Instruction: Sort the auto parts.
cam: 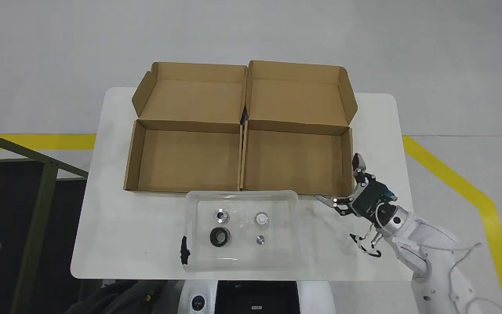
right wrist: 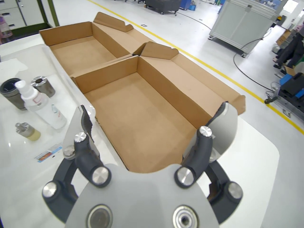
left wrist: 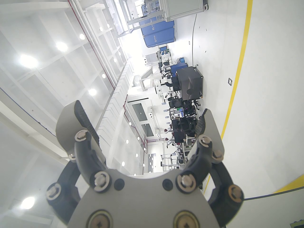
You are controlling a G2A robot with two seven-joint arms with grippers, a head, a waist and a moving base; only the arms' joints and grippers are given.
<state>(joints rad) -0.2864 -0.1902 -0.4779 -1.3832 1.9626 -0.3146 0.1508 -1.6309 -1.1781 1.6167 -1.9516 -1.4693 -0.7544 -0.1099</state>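
A clear tray (cam: 243, 194) near the table's front edge holds several parts: a silver-topped metal cylinder (cam: 220, 213), a small clear bottle with a white cap (cam: 262, 217), a black ring-shaped bearing (cam: 220, 235) and a small metal piece (cam: 260, 239). The right wrist view shows the same cylinder (right wrist: 42, 85), bottle (right wrist: 40, 105), bearing (right wrist: 10, 91) and small piece (right wrist: 27, 131). My right gripper (cam: 349, 182) (right wrist: 154, 109) is open and holds nothing, at the front right corner of the right cardboard box (cam: 294, 162). My left gripper (left wrist: 142, 107) is open and points out at the hall.
Two open cardboard boxes, left (cam: 186, 161) and right (right wrist: 142, 110), stand side by side behind the tray with nothing in them, lids folded back. A strip of bare white table (cam: 376, 133) lies right of the boxes. A green-framed rack (cam: 31, 180) stands left of the table.
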